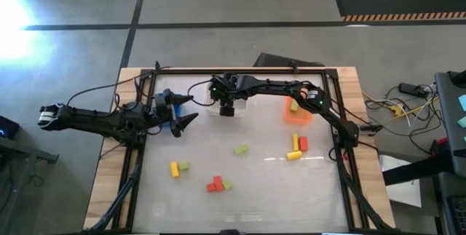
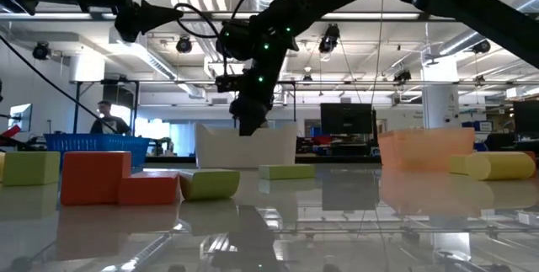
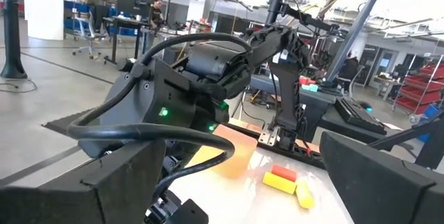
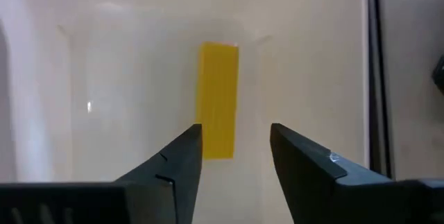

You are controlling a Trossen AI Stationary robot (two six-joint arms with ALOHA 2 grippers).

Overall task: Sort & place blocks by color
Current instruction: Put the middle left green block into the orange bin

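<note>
High view: right gripper (image 1: 227, 110) over white bin (image 1: 211, 109) at table's far edge, left gripper (image 1: 185, 121) open beside blue bin (image 1: 164, 97), blocks (image 1: 241, 149) scattered mid-table with open room between; right wrist: jaws parted, yellow block (image 4: 218, 99) lying free inside bin.

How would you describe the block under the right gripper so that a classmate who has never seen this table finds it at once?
Start at the white bin at the table's far edge, between the blue bin and the orange bin. The right gripper hangs over it, jaws apart. Inside lies a yellow bar, the only block seen in that bin; the other blocks lie on the table or in the orange bin.
</note>
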